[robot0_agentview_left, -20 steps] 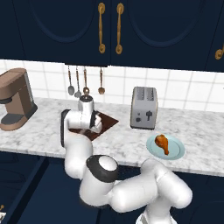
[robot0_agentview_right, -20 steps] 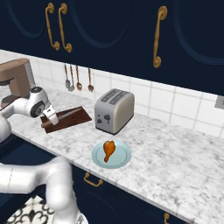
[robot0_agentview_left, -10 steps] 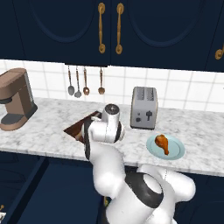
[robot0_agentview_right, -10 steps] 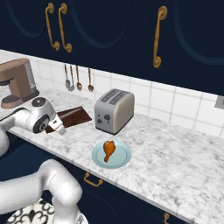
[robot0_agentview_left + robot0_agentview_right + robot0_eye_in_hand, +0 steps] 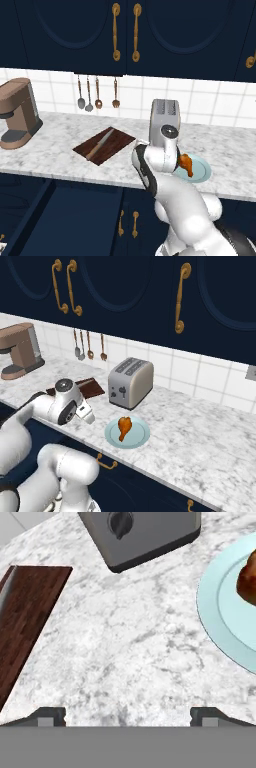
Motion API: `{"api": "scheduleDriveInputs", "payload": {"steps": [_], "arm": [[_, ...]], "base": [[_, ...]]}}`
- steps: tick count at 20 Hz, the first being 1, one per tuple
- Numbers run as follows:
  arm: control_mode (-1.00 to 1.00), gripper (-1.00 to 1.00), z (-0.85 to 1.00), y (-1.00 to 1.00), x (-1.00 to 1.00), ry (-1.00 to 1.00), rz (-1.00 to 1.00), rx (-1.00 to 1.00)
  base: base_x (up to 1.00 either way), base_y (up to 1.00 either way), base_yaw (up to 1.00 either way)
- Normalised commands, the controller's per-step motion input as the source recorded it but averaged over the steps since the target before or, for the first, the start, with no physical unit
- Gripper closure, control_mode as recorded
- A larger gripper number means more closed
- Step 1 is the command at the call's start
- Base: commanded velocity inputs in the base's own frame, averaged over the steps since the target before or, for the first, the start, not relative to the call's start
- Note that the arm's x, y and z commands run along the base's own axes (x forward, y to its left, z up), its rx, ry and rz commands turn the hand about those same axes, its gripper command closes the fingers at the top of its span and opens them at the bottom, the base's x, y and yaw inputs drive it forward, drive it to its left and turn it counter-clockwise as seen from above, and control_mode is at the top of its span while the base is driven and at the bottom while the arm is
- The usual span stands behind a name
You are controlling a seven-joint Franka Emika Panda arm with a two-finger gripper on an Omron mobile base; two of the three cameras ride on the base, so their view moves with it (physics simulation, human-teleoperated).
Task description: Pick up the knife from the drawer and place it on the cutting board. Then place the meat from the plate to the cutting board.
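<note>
A: Item one — end effector (image 5: 127, 714). State?

B: Jaws spread wide, nothing between them. It hangs over bare marble worktop (image 5: 135, 642), between the cutting board (image 5: 104, 145) and the plate (image 5: 127, 432), just in front of the toaster (image 5: 130, 382).

A: Item two — knife (image 5: 100, 144).

B: Lying flat on the cutting board, along its length; tan handle towards the worktop's front edge, grey blade towards the wall. That half of the task looks done.

A: Item three — meat (image 5: 123, 427).

B: One drumstick, orange-brown, fat end rounded, narrow bone end pointing to the front rim of the plate. It lies on the pale blue-green plate, on the toaster's front right, well apart from the cutting board.

A: Handling note for the step in hand?

B: Carry the open end effector on towards the plate and centre it over the thick part of the meat — not the thin bone end, which would likely pivot. Set the fingers across the drumstick's width, come down short of the plate, then close. The glazed rounded surface may slip, so grip at the widest section.
</note>
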Motion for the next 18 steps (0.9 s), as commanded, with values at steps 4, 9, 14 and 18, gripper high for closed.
{"api": "scheduleDriveInputs", "payload": {"steps": [4, 9, 14, 18], "arm": [[-1.00, -1.00, 0.27, -1.00, -0.74, 0.00, 0.00, 0.00], [-1.00, -1.00, 0.26, -0.93, -0.80, 0.01, -0.03, 0.00], [-1.00, -1.00, 0.00, -0.76, -0.31, 0.08, 0.00, 0.00], [-1.00, -1.00, 0.00, -0.53, 0.22, 0.15, 0.07, -0.07]], "base": [[0.00, 0.00, 0.00], [0.00, 0.00, 0.00], [0.00, 0.00, 0.00], [0.00, 0.00, 0.00]]}}
